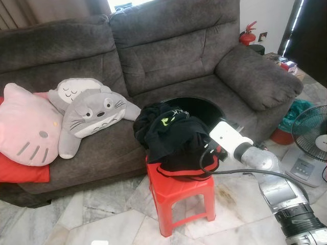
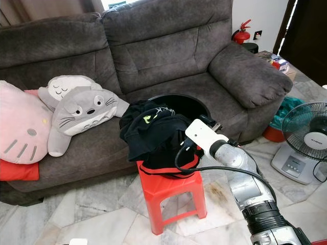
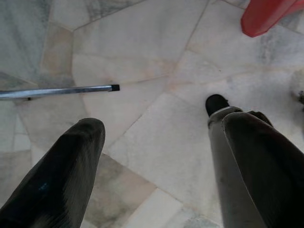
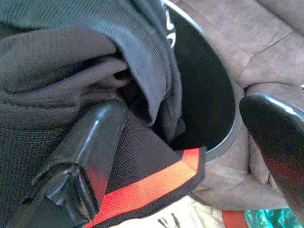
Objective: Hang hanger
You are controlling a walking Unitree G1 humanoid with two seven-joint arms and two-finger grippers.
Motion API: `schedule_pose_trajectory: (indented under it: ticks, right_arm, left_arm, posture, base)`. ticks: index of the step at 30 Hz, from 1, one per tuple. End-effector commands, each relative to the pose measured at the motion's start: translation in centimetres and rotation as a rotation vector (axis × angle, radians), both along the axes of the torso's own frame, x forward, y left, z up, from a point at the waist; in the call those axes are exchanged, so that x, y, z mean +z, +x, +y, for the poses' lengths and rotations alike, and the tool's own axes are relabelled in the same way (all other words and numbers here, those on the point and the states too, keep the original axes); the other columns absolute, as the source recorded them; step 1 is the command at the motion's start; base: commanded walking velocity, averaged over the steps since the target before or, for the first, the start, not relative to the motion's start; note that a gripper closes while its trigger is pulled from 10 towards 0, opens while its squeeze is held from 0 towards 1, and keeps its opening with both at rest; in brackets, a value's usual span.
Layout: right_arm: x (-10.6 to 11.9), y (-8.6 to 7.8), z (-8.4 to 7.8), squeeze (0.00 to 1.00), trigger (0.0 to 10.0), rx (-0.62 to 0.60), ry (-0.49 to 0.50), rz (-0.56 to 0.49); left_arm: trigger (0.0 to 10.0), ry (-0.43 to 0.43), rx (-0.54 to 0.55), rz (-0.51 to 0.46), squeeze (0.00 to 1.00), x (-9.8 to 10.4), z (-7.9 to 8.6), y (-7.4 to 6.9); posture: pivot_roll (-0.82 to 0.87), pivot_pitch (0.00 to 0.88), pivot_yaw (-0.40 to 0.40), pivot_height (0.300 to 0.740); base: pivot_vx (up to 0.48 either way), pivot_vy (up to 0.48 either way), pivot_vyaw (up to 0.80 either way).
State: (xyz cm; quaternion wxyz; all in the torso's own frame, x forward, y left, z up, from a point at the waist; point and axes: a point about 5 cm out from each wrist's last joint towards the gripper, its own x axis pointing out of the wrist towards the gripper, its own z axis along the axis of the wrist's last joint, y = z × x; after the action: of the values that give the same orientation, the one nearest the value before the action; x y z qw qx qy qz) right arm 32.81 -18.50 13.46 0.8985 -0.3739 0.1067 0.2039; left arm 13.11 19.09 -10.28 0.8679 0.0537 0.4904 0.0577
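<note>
A heap of dark clothes (image 1: 168,130), one piece with a green mark, lies on black fabric with red trim (image 4: 156,183) on top of a red plastic stool (image 1: 181,196). My right arm (image 1: 268,171) reaches in from the right to the edge of the heap. In the right wrist view my right gripper (image 4: 183,111) stands open, one finger (image 4: 90,142) against the red-trimmed fabric and the other finger (image 4: 275,128) out over the sofa. Behind the heap a round black tub with a grey rim (image 1: 202,107) rests on the stool. My left gripper (image 3: 154,118) hangs open over the floor.
A grey sofa (image 1: 179,56) carries a pink cat cushion (image 1: 25,127) and a grey plush (image 1: 89,115) at its left. A floor fan (image 1: 311,145) stands at the right. A thin metal rod (image 3: 57,91) lies on the marble floor near my left gripper.
</note>
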Motion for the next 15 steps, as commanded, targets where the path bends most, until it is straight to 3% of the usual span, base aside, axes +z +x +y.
schedule_pose_trajectory:
  ticks: [1,15]
  right_arm:
    - [0.0,0.2,0.7,0.0,10.0,0.041,-0.007,-0.004]
    - [1.1,1.6,0.4,0.0,10.0,-0.029,-0.014,-0.102]
  left_arm:
    - [10.0,0.032,-0.003,0.025,0.0,-0.1,1.0,-0.6]
    - [10.0,0.034,-0.007,0.017,0.0,0.0,0.4,-0.1]
  posture:
    - [-0.29,0.0,0.146,0.74]
    - [-0.29,0.0,0.147,0.74]
  base:
    - [0.0,0.0,0.0]
    - [0.0,0.0,0.0]
